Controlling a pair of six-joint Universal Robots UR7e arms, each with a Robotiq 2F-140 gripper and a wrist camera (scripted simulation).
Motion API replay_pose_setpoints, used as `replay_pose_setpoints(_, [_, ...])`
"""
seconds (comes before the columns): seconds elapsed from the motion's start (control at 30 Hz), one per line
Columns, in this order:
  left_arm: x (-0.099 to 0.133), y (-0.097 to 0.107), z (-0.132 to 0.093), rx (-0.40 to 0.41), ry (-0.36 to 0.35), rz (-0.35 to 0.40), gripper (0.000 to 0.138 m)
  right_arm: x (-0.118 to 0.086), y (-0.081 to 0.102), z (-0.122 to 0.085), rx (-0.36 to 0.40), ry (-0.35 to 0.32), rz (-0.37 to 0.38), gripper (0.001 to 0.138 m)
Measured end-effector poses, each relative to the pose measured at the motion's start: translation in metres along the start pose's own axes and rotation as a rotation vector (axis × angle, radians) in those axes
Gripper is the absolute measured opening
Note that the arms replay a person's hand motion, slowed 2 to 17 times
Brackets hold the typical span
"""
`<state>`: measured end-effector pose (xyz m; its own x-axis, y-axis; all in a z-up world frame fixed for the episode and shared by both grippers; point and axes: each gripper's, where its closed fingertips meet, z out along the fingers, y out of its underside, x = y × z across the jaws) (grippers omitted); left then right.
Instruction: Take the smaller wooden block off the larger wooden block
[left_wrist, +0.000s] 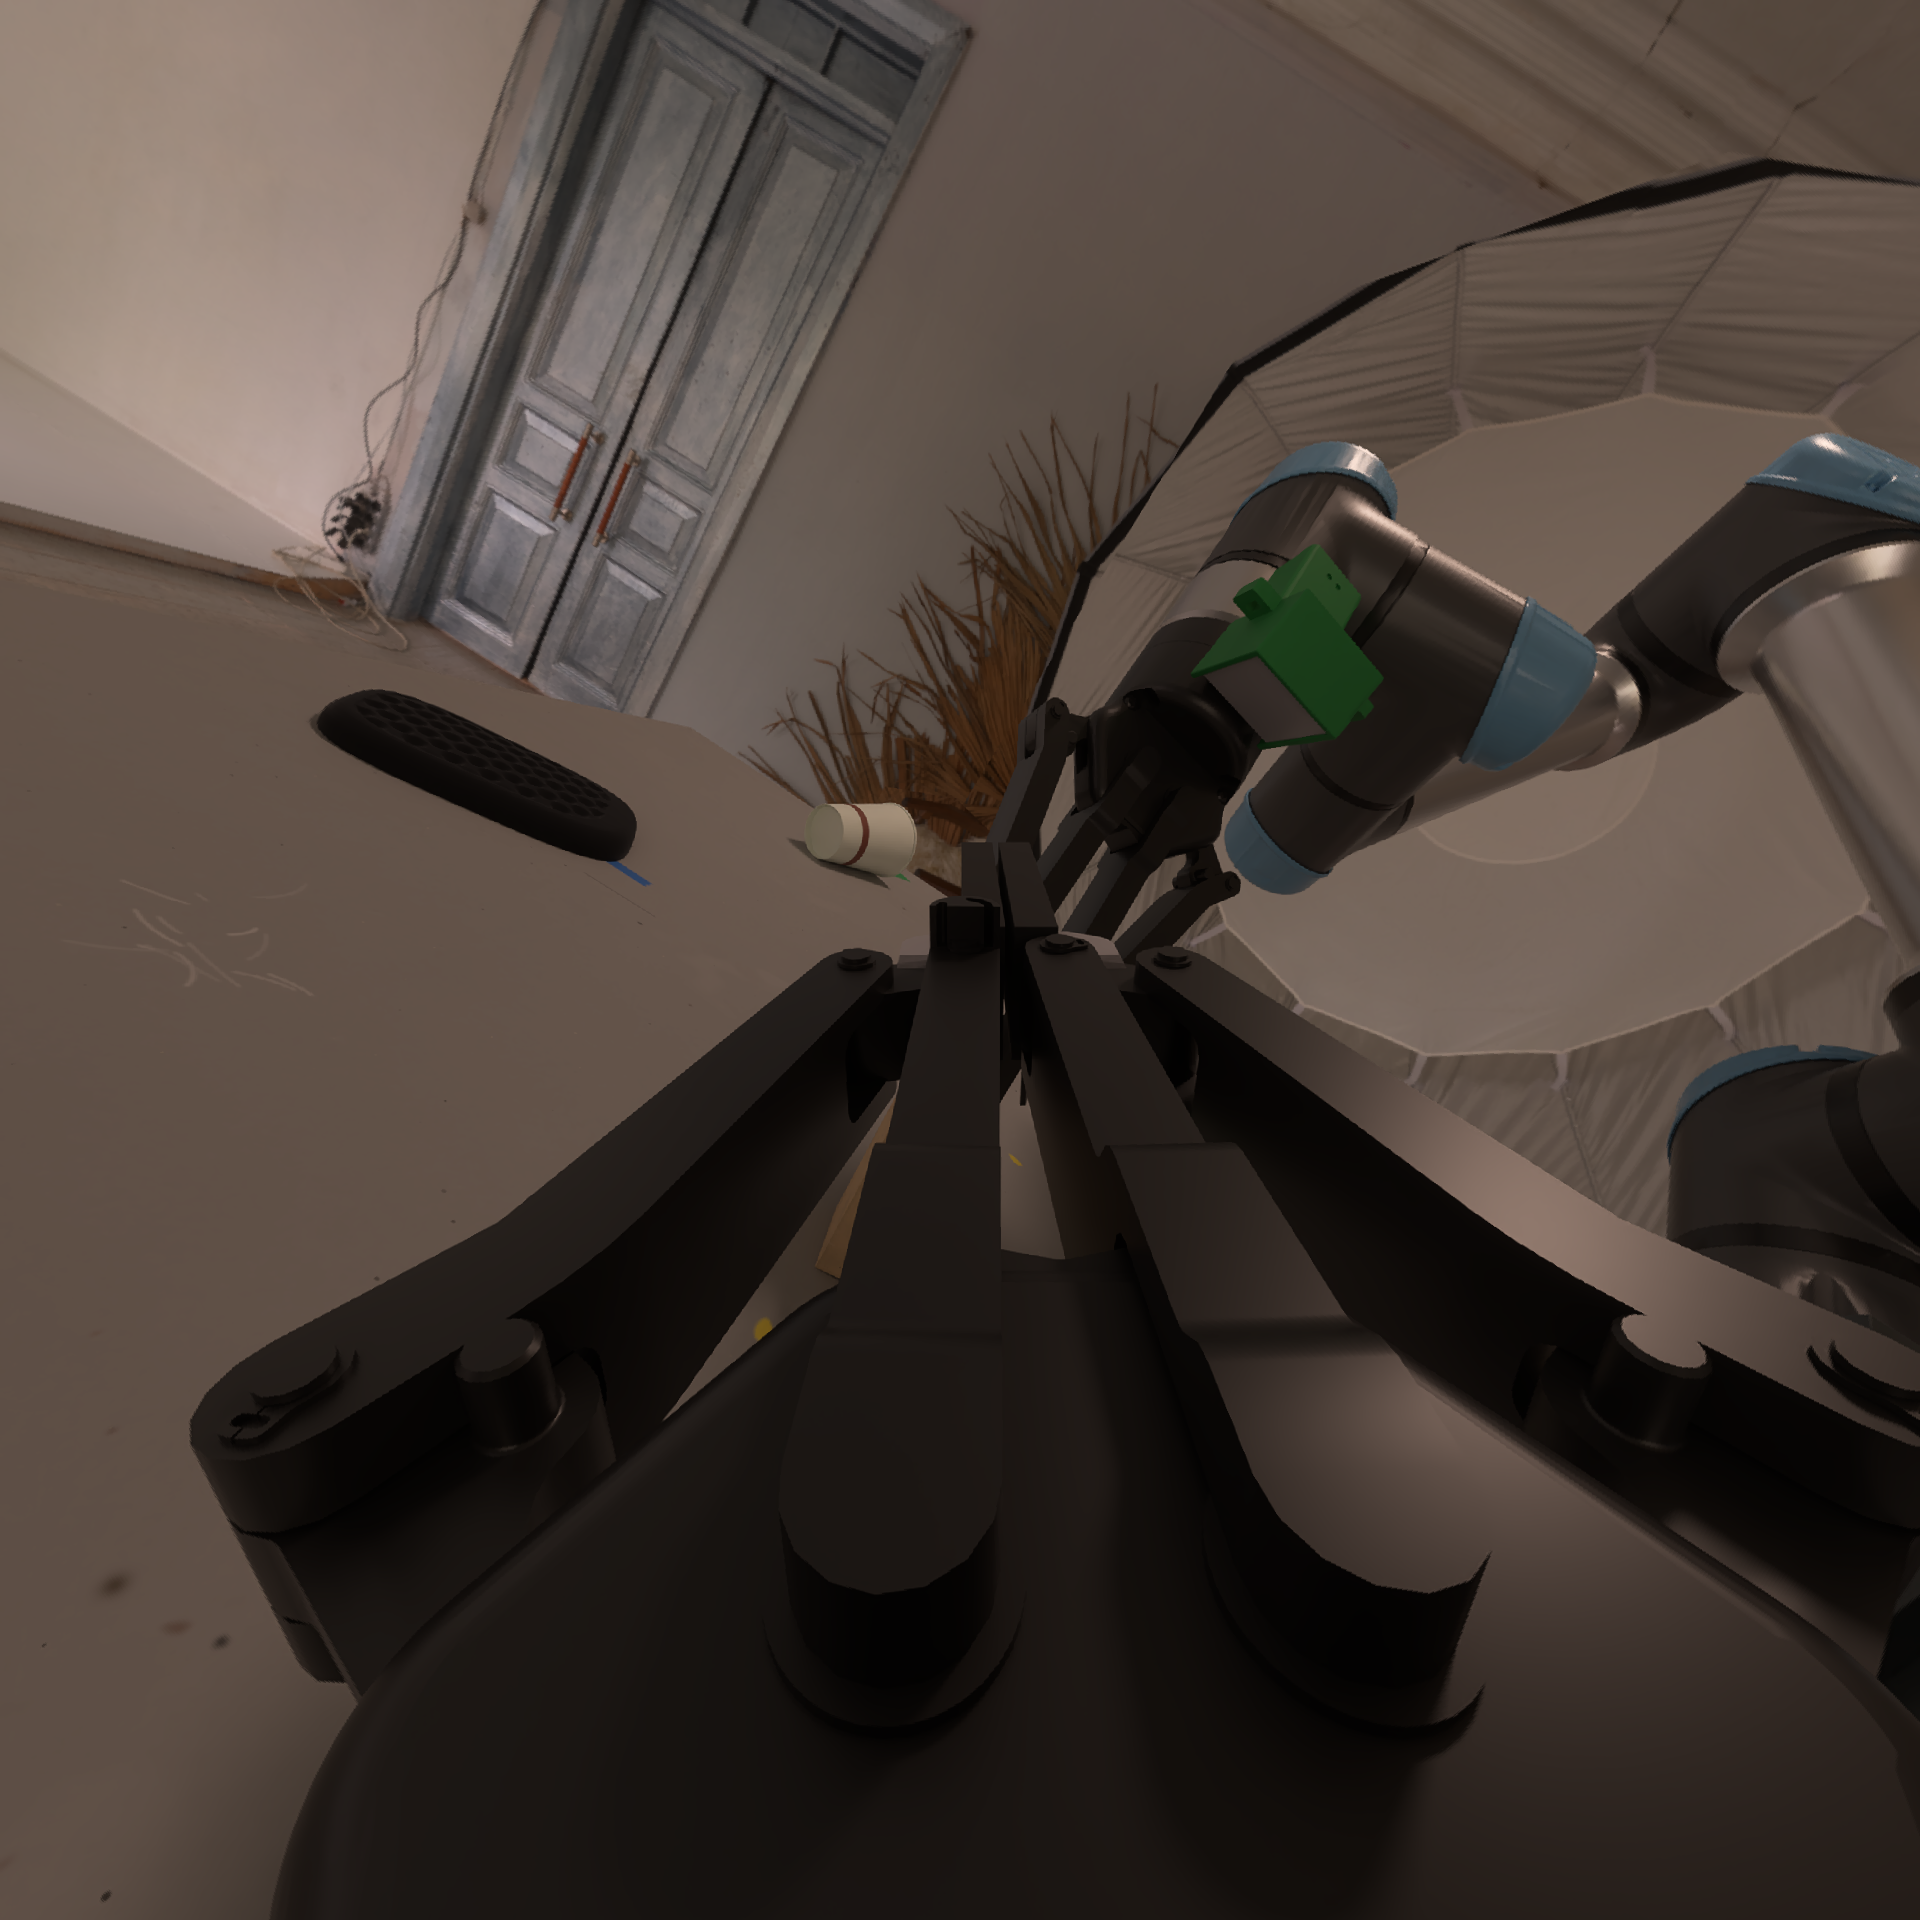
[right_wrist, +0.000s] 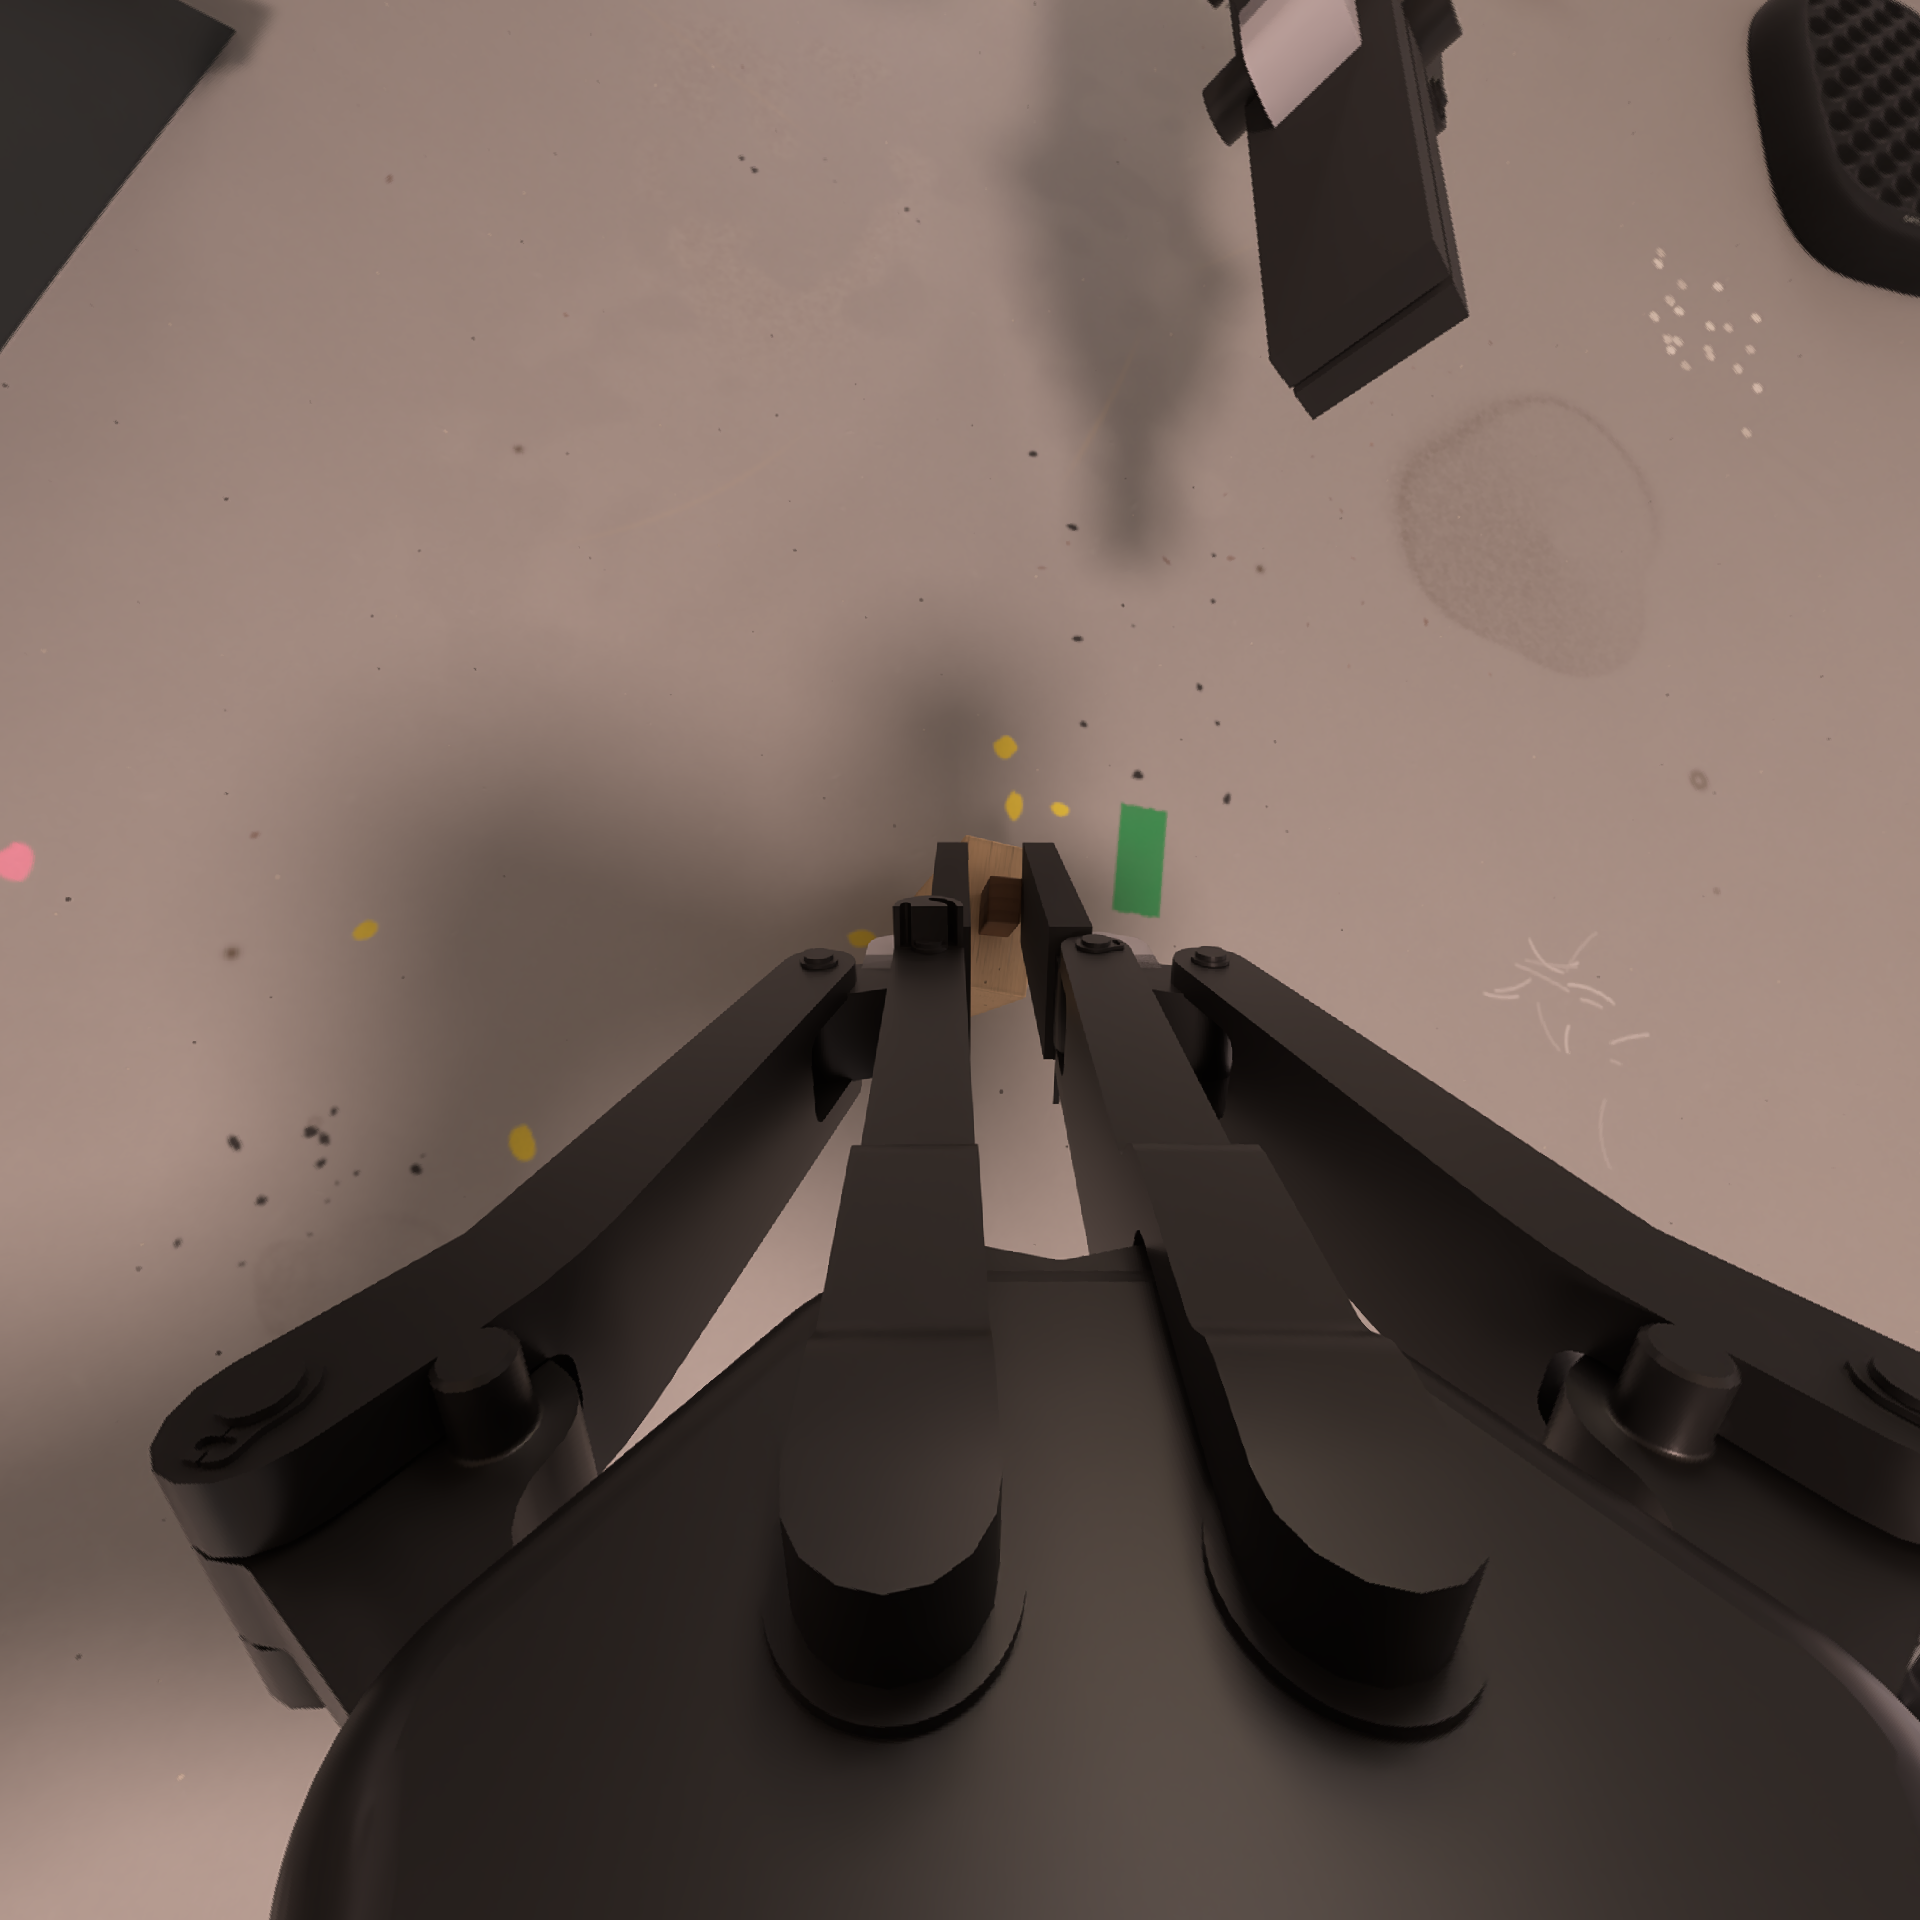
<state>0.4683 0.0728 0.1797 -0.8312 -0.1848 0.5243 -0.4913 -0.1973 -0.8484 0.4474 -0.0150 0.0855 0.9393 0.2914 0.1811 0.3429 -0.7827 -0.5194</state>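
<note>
Between the fingers of the right hand (right_wrist: 992, 899) a small dark block (right_wrist: 1000, 902) is seen atop a pale larger block (right_wrist: 992, 971) on the bench (right_wrist: 623, 520). Whether it is gripped cannot be told; a narrow gap shows. A square closure should be made, then a straight lift, so the lower block is not dragged. The left hand (left_wrist: 1000, 914) is clenched, empty.

The left gripper (left_wrist: 1000, 894) had its fingers pressed together with no gap, tilted low over the table (left_wrist: 312, 1039). The right gripper (right_wrist: 1003, 899) pointed straight down at the table, its fingers close together, leaving only a narrow gap. The right arm (left_wrist: 1455, 665) reached in, bent at the wrist.
</note>
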Motion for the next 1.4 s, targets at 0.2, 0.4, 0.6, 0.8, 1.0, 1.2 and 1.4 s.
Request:
replay_pose_setpoints(0.2, [0.000, 0.000, 0.000, 0.001, -0.001, 0.003, 0.002, 0.000, -0.001, 0.000, 0.008, 0.010, -0.008, 0.010])
replay_pose_setpoints(0.4, [0.000, 0.000, 0.001, -0.001, -0.006, 0.008, 0.002, 0.002, -0.001, 0.000, 0.010, 0.011, -0.001, 0.010])
replay_pose_setpoints(0.6, [0.000, 0.001, 0.001, -0.005, -0.010, 0.011, 0.002, 0.002, -0.003, 0.000, 0.026, 0.008, 0.026, 0.008])
replay_pose_setpoints(0.8, [0.000, 0.000, 0.003, -0.009, -0.019, 0.020, 0.002, 0.005, -0.010, -0.007, 0.103, 0.001, 0.124, 0.008])
replay_pose_setpoints(1.0, [0.001, 0.000, 0.005, -0.012, -0.027, 0.039, 0.002, 0.018, -0.032, -0.028, 0.271, 0.004, 0.269, 0.008])
replay_pose_setpoints(1.2, [0.004, 0.001, 0.008, -0.031, -0.031, 0.090, 0.002, 0.031, -0.058, -0.054, 0.462, 0.008, 0.376, 0.008])
replay_pose_setpoints(1.4, [0.012, 0.003, 0.012, -0.054, -0.011, 0.162, 0.002, 0.041, -0.079, -0.072, 0.616, 0.021, 0.441, 0.008])
